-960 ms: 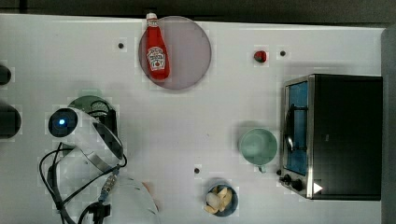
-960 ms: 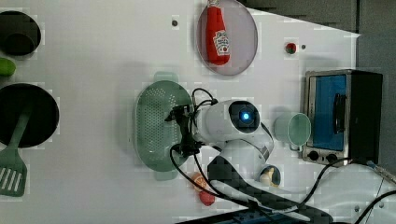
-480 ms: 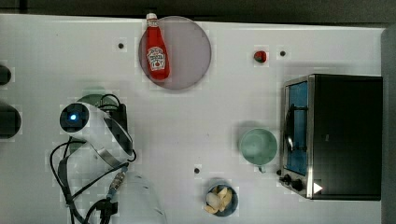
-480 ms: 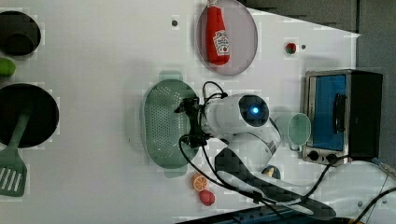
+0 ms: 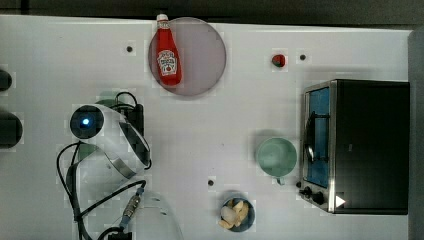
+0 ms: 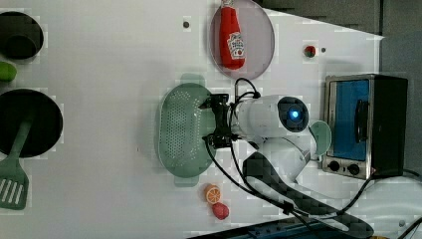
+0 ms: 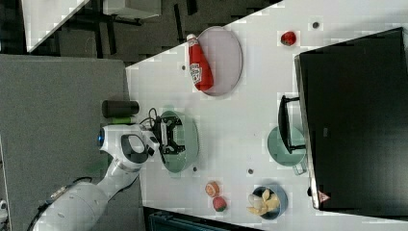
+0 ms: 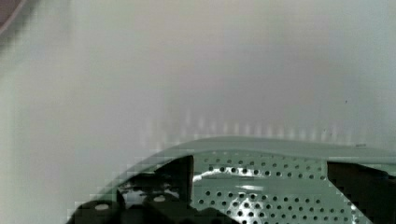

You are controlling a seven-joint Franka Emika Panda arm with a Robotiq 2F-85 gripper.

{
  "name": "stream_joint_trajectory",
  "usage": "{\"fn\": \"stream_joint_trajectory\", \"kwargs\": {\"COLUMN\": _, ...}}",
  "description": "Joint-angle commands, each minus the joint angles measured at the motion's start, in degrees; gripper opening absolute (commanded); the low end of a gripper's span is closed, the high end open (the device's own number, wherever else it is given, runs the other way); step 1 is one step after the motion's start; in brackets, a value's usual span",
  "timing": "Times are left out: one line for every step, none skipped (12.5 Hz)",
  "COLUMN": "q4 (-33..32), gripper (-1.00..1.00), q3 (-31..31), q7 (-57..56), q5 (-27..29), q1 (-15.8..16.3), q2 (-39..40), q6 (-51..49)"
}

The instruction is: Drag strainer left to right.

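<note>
Gripper (image 6: 211, 123) down in the strainer (image 6: 181, 127), dragging it, at the side of the bowl nearer the oven (image 6: 366, 124) in the left view. Fingers (image 8: 180, 175) spread wide, 1 either side of a stretch of holed wall in the wrist view, pinching nothing; touching the plastic. Strainer sitting on the white table (image 6: 99, 149), toward the left view's left of the arm, with its long axis running up and down the left view and a small tab handle at each end. Same picture in the right view: gripper (image 7: 169, 135) down in the basket (image 7: 185, 142), arm reaching in from the right view's left. In the top view, strainer (image 5: 106, 96) mostly hidden beneath the arm, near the top view's left edge.

Likely next: pulling further across toward the oven side. Worth minding: the cup (image 5: 276, 157) in that lane, just beside the oven.

Count: 1 strainer, 1 cup, 1 ketchup bottle (image 5: 167, 55) lying on 1 plate (image 5: 205, 57), 1 oven, 1 bowl of food (image 5: 236, 214), 1 spatula (image 6: 12, 172), 1 orange slice (image 6: 213, 193).
</note>
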Motion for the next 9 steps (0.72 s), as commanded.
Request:
{"fn": "stream_joint_trajectory", "kwargs": {"q4": -2.3, "gripper": 1.00, "q3": -0.9, "q7": 1.0, "q5": -0.4, "q1": -2.5, "q2": -1.4, "q6": -0.6}}
{"fn": "stream_joint_trajectory", "kwargs": {"q4": -3.0, "gripper": 1.00, "q3": -1.1, "q7": -0.1, "q5": -0.4, "q1": -3.0, "q2": -1.7, "q6": -0.5}}
{"fn": "stream_joint_trajectory", "kwargs": {"q4": -3.6, "gripper": 1.00, "q3": -1.2, "q7": -0.9, "q5": -0.4, "q1": -3.6, "q2": -2.1, "q6": -0.1}}
{"fn": "stream_joint_trajectory", "kwargs": {"q4": -4.3, "gripper": 1.00, "q3": -1.3, "q7": -1.4, "q5": -0.4, "q1": -4.3, "q2": -2.5, "q6": 0.4}}
{"fn": "stream_joint_trajectory", "kwargs": {"q4": -4.9, "gripper": 1.00, "q3": -1.4, "q7": -1.8, "q5": -0.4, "q1": -4.8, "q2": -2.9, "q6": 0.5}}
{"fn": "stream_joint_trajectory", "kwargs": {"q4": -5.5, "gripper": 1.00, "q3": -1.6, "q7": -2.8, "q5": -0.4, "q1": -5.3, "q2": -3.3, "q6": 0.5}}
{"fn": "stream_joint_trajectory", "kwargs": {"q4": -6.0, "gripper": 1.00, "q3": -1.9, "q7": -3.7, "q5": -0.4, "q1": -5.8, "q2": -3.7, "q6": 0.5}}
{"fn": "stream_joint_trajectory", "kwargs": {"q4": -6.6, "gripper": 1.00, "q3": -2.4, "q7": -4.9, "q5": -0.4, "q1": -6.1, "q2": -4.2, "q6": 0.5}}
{"fn": "stream_joint_trajectory", "kwargs": {"q4": -7.1, "gripper": 1.00, "q3": -2.9, "q7": -6.4, "q5": -0.4, "q1": -6.5, "q2": -4.5, "q6": 0.5}}
